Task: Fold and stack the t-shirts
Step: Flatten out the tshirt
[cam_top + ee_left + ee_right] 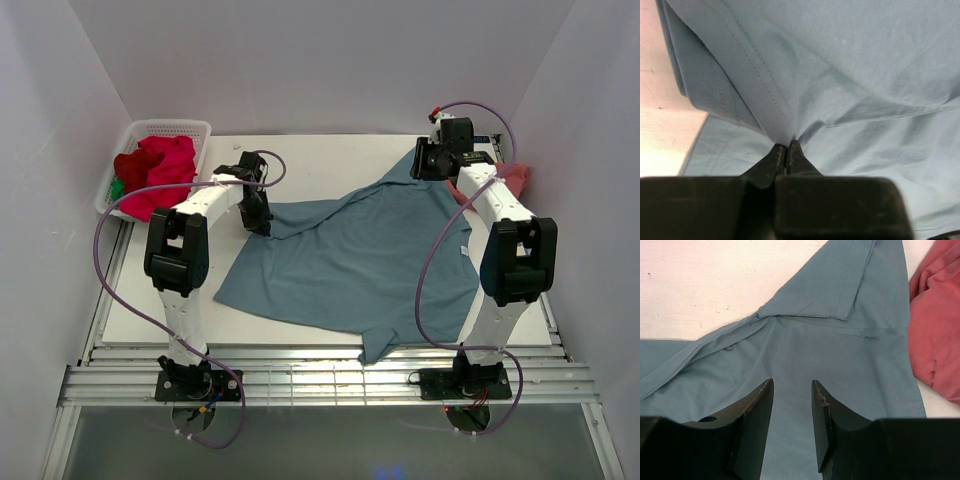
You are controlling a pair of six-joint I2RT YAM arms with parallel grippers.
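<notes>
Dusty blue is most of what I see: the teal-blue t-shirt [350, 260] lies spread across the middle of the white table [330, 150], rumpled, with its left side doubled over on itself and one corner reaching the near edge. The left gripper [786, 148] is down at that folded left edge, its fingers pressed together on a pinch of the blue cloth, which rises to a small peak between the tips. The right gripper [792, 385] is at the shirt's far right corner, beside a turned-over flap. Its fingers stand apart with blue fabric showing in the gap, and they are above the cloth, not touching it. Just beside that corner, at the table's right edge, lies the salmon-pink t-shirt [935, 315], crumpled, close against the blue one. Well apart, at the far left, the white lattice basket [170, 125] holds a heaped red t-shirt [160, 170], with a bit of green cloth [118, 187] showing at its left side.
</notes>
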